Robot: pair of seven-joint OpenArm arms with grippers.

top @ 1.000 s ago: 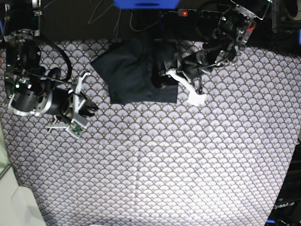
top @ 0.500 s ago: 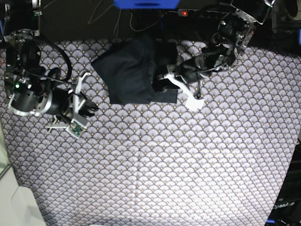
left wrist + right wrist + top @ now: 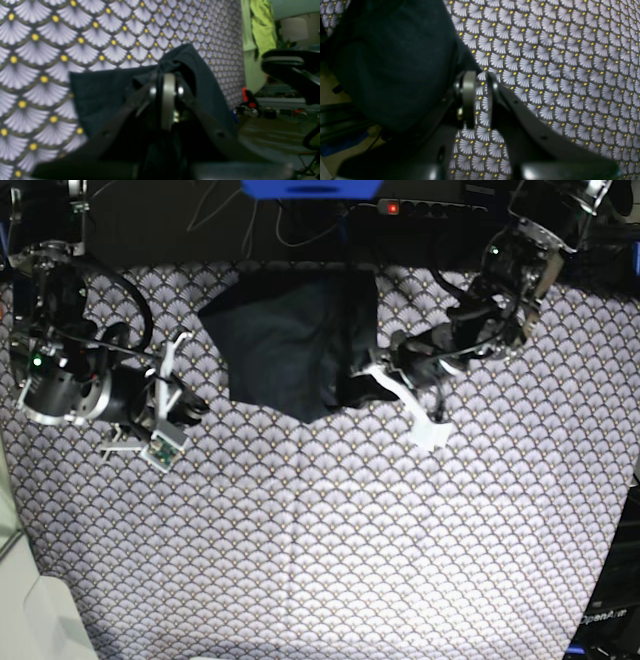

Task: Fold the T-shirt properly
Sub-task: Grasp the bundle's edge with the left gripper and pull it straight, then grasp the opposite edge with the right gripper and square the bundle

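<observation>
The T-shirt (image 3: 285, 340) lies bunched in a rough dark heap toward twelve o'clock on the bench (image 3: 330, 550), which is covered with a cloth of pale fan-shaped scales dotted yellow. In the base view the left pincer (image 3: 355, 385) reaches in from about two o'clock and meets the lower right edge of the T-shirt, where the cloth is drawn out into a point toward six o'clock. The left wrist view shows the left pincer (image 3: 167, 86) pressed together on a raised fold of the T-shirt (image 3: 105, 97), the dark cloth gathered up around its tips and lifted off the patterned cover. The right pincer (image 3: 190, 408) sits at about nine o'clock in the base view, well apart from the T-shirt and held high over the bare cover. In the right wrist view the right pincer (image 3: 480, 92) has its jaws nearly together with a narrow gap, the patterned cover showing between them and nothing pinched; the T-shirt (image 3: 392, 62) fills the upper left of that view, just beside its left finger (image 3: 468, 97).
</observation>
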